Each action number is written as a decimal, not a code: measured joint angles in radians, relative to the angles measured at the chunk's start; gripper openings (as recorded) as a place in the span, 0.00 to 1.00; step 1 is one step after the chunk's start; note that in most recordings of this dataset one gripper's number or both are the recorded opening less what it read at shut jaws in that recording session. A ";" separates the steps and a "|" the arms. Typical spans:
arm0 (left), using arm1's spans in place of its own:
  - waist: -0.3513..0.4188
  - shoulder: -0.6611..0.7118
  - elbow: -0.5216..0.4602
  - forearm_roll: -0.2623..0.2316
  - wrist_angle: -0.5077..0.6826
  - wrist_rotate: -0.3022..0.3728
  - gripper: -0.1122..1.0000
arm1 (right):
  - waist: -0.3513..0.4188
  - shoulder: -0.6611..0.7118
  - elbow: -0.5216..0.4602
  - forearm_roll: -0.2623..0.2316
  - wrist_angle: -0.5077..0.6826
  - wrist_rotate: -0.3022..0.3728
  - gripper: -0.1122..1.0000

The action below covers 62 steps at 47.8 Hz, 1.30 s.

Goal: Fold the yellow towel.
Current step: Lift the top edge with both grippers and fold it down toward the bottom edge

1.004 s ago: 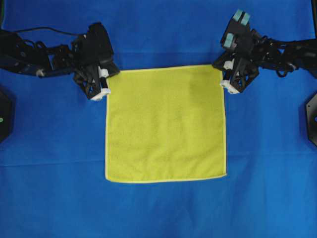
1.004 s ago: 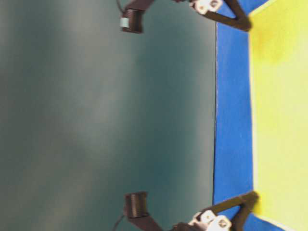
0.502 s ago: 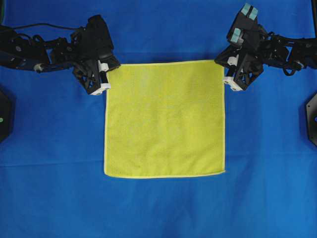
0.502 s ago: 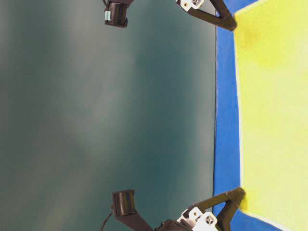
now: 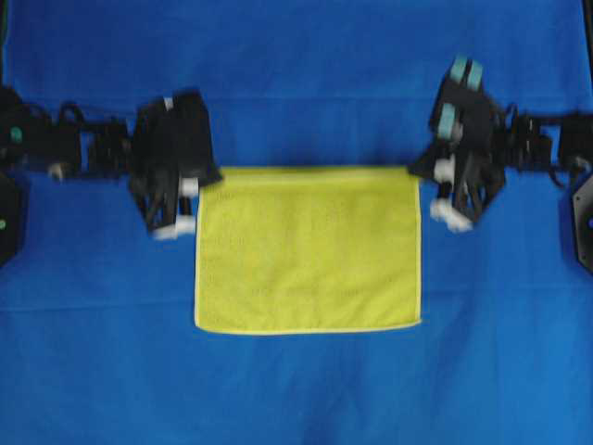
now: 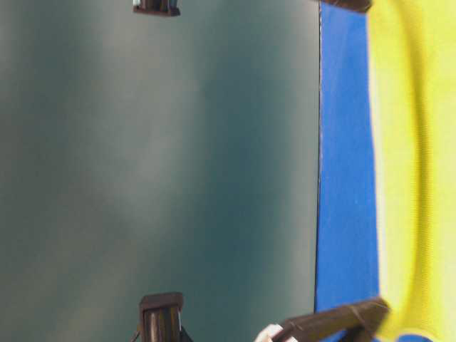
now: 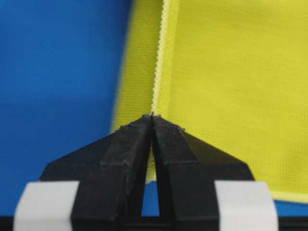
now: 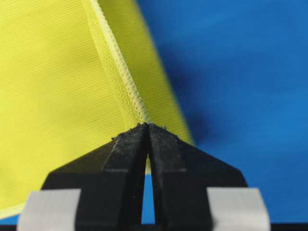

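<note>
**Caller:** Talk me through it. What are you holding?

**Me:** I'm pinching the bright yellow-green square microfibre towel point(image 5: 306, 250) by its two far corners. My left gripper point(image 7: 152, 120) is clamped tight on the pale stitched hem at one corner, and my right gripper point(image 8: 147, 127) is doing the same at the other. In both wrist views the black fingertips are pressed together with the hem coming out from between them.

**Caller:** Why both corners at once?

**Me:** I'm judging that it keeps the lifted edge taut and straight, so the fold is landing square instead of skewing or bunching in the middle.

**Caller:** And where's the towel sitting?

**Me:** It's lying in the middle of the large blue cloth point(image 5: 296, 399) that's covering the table. The near edge is resting flat; the far edge is raised in my grippers and arching over the rest, which you're seeing from table level as a yellow curve point(image 6: 417, 171) rising off the blue. From overhead the yellow is reading as a wide rectangle, not a square.

**Caller:** So how far along are you?

**Me:** Early in the first fold, I'd say. The held edge is hanging roughly a quarter of the way over the towel, well short of the near hem.

**Caller:** What's the risk?

**Me:** One corner slipping, or one arm outrunning the other, and the edges are ending up misaligned. I'm wanting both hems meeting evenly before letting go.
</note>
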 measured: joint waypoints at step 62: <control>-0.440 0.083 -0.092 -0.002 0.021 -0.221 0.55 | 0.454 0.114 -0.060 0.000 -0.009 0.264 0.38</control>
